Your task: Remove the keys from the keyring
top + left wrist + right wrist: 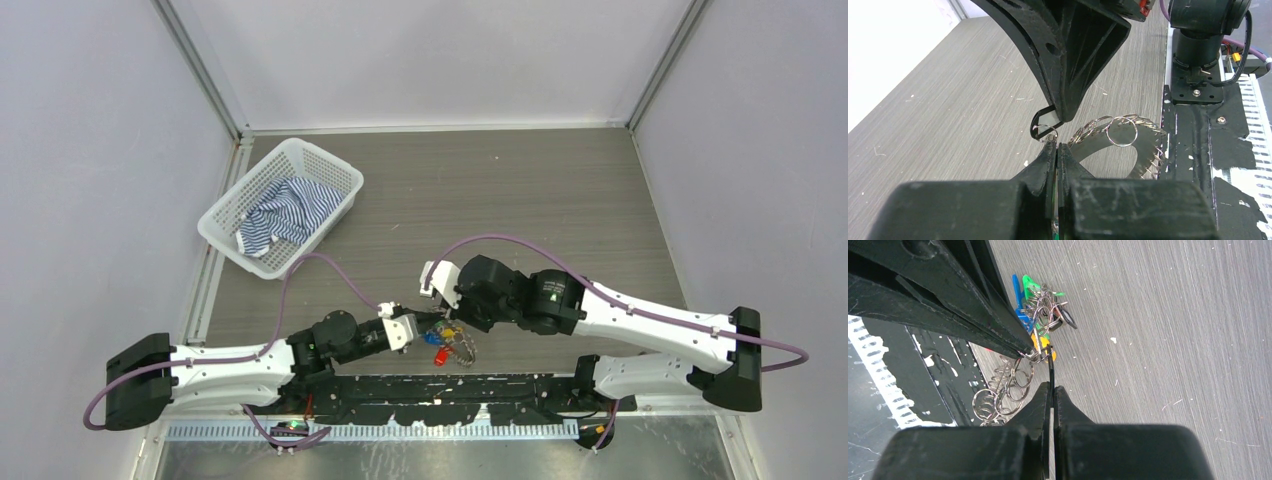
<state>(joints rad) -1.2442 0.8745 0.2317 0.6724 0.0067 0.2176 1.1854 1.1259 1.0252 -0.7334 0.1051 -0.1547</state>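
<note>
The keys [440,334], with blue, red and yellow tags, hang bunched above the table's near edge between both grippers. The right wrist view shows blue, green, black and yellow tags [1040,305]. The jagged silvery keyring [1130,145] hangs just behind the left fingertips, with small split rings [1003,390] on it. My left gripper [1057,144] is shut, its tips pinching a small split ring [1049,132] of the bunch. My right gripper [1052,386] is shut on a thin black tag [1050,367] seen edge-on, which is joined to that small ring. In the top view the left gripper [405,328] and right gripper [440,300] nearly touch.
A white mesh basket [225,225] holding a striped cloth [285,215] stands at the back left. The black mounting plate [450,390] and the right arm's base [1198,55] stand well to the right of the keyring. Grey walls close the sides and back.
</note>
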